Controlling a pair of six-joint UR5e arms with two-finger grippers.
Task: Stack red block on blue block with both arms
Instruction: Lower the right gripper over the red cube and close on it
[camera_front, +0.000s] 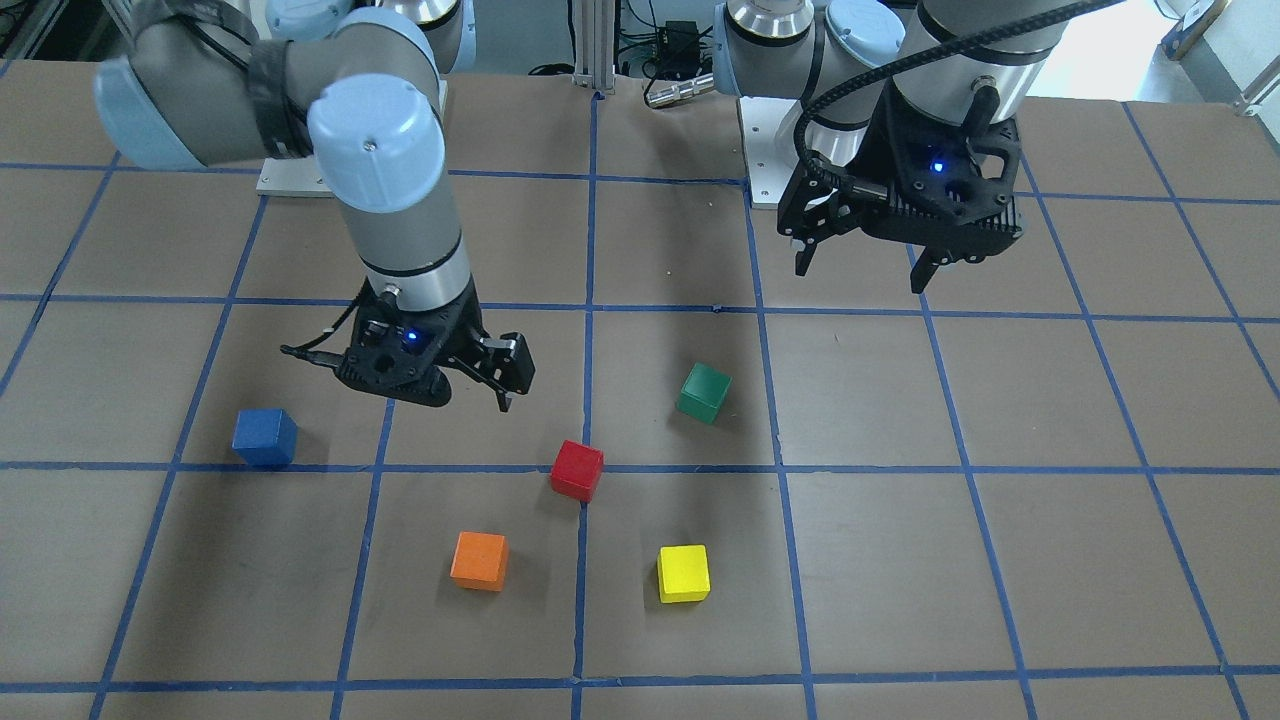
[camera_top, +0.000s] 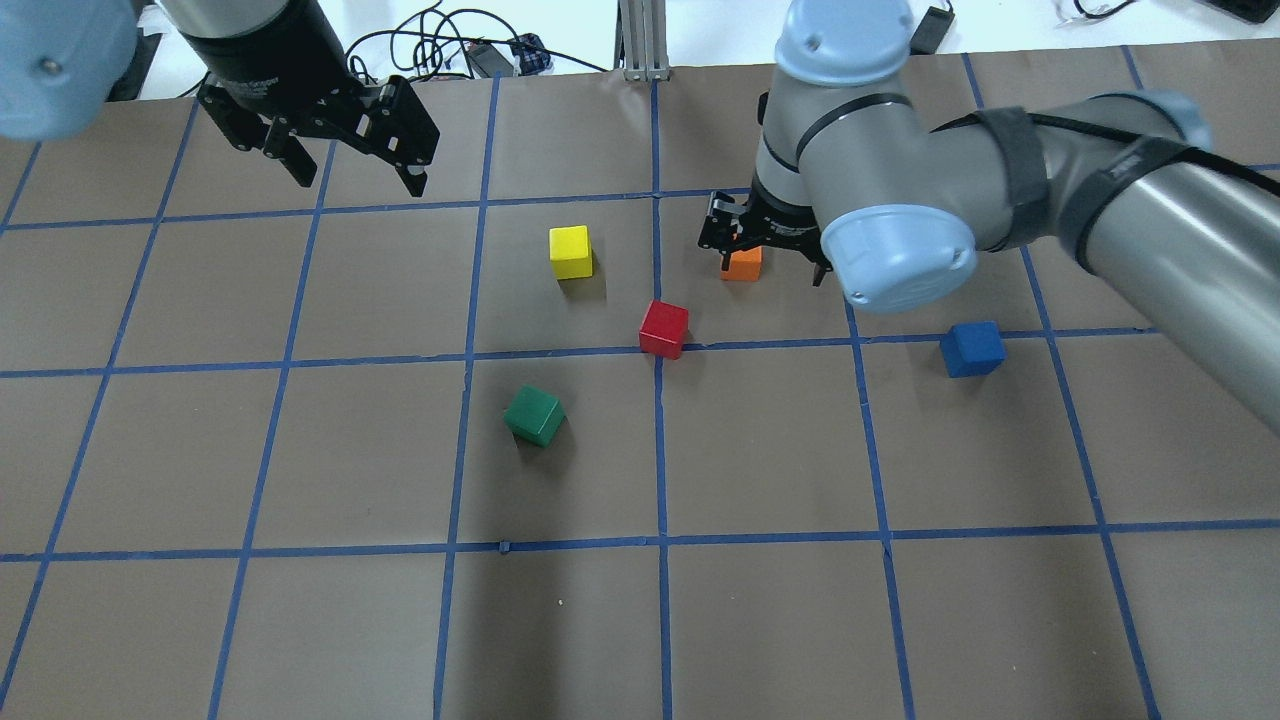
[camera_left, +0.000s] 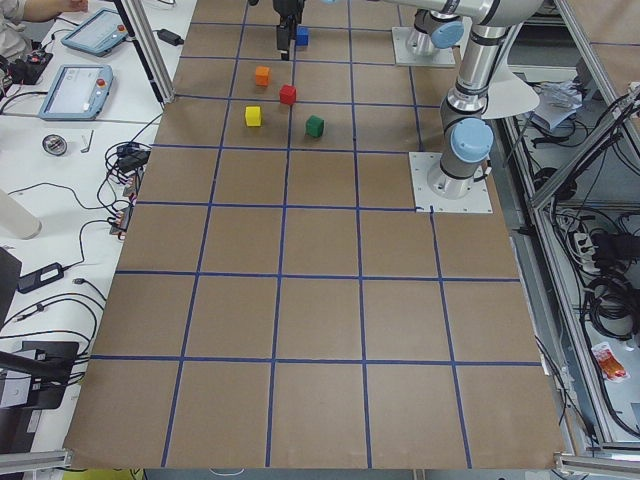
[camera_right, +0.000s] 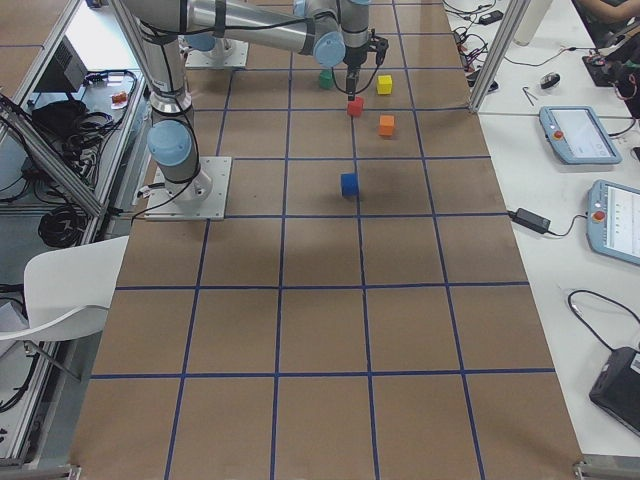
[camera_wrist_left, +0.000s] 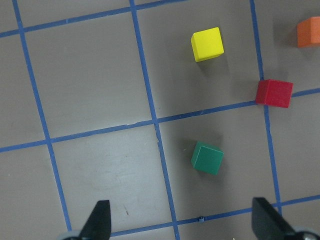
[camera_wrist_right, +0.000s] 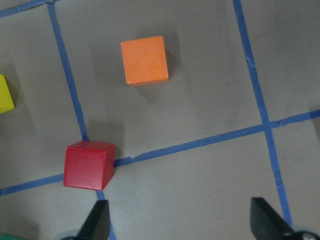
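Step in hand, judged: approach for pickup of red block (camera_front: 577, 470), resting on a blue tape line (camera_front: 700, 467) at frame centre of the front view, apart from every other cube. Blue block (camera_front: 265, 437) at centre left of the same view, alone in its square, well apart from red.

Right gripper (camera_front: 470, 395): fingers spread, nothing between them, hovering above the table (camera_front: 1000, 560) up-left of red in the front view. In the right wrist view, red at lower left, just outside the left-hand finger; orange block (camera_wrist_right: 145, 60) at upper centre. Not yet centred.

Left gripper (camera_front: 860, 272): fingers spread, empty, high at upper right of the front view, well apart from all cubes.

To do well:
- Shift right gripper sideways to bring red midway between the fingers in the wrist view.
- Turn wrist to square the pads to two opposite faces; cube slightly skewed to the tape grid.
- Descend straight, close at mid height, underside left free for stacking.
- Keep clear of orange, the nearest neighbour. Green block (camera_front: 703, 392) and yellow block (camera_front: 683, 573) further off, probably no obstacle.

Writing: none legible. Cube faces plain. Handheld tablets (camera_left: 80, 90) at upper left of the left side view lit, text too small to read.
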